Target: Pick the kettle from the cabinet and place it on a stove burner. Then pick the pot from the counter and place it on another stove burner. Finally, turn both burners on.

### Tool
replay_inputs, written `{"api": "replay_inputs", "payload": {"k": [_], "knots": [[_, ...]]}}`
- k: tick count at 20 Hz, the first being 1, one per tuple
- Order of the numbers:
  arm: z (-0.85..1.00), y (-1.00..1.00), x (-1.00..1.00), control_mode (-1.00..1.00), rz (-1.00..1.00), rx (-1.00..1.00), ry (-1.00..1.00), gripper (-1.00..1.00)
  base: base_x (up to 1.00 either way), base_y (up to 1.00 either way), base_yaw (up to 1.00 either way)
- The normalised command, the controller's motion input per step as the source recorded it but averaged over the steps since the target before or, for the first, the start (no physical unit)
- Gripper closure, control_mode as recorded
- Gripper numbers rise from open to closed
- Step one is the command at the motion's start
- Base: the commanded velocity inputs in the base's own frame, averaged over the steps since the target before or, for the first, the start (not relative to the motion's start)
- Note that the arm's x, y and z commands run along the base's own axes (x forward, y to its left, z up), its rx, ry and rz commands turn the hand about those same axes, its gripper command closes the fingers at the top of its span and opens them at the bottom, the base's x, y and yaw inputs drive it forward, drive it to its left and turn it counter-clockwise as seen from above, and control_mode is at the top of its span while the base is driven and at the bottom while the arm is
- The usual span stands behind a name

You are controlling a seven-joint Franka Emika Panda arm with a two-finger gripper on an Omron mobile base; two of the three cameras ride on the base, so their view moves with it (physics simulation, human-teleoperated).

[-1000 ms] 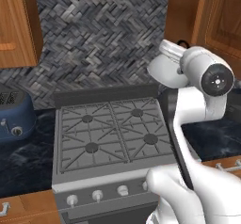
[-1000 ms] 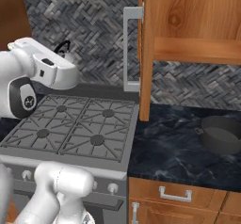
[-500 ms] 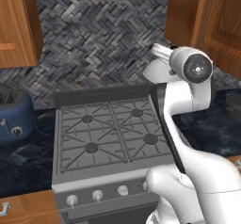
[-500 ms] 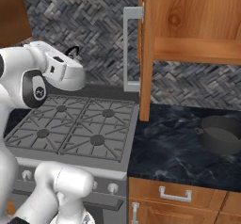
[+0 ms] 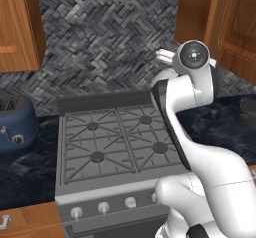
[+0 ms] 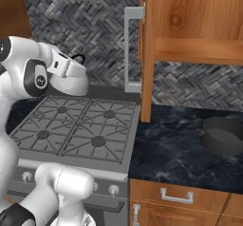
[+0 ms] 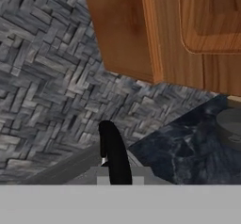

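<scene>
From the left base view the arm has swung further in over the stove, the right base view shows the kettle now above the rear burners, and the hand view has the fingers clamped on its black handle, placement nearing.

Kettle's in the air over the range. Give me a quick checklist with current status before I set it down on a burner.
1. Kettle held by the gripper at its black handle: ok, jaws shut on it.
2. Kettle above the stove, near the rear burners: ok.
3. Grates free of other things: ok.
4. Kettle bottom off the grate: ok, it hangs above it.
5. Kettle level: cannot tell, the arm hides part of it.
6. Pot waiting on the counter: ok.
</scene>
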Motion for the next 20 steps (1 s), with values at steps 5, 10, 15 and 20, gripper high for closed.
{"api": "replay_inputs", "payload": {"k": [5, 10, 15, 20], "knots": [[-0.30, 0.00, 0.00, -1.00, -0.04, 0.00, 0.02, 1.00, 0.00, 0.00, 0.00], [-0.31, 0.00, 0.00, -1.00, -0.05, 0.00, -0.04, 1.00, 0.00, 0.00, 0.00], [-0.30, 0.00, 0.00, -1.00, -0.07, 0.00, -0.04, 1.00, 0.00, 0.00, 0.00], [-0.16, -0.04, 0.00, -1.00, -0.10, 0.00, 0.04, 1.00, 0.00, 0.00, 0.00]]}}
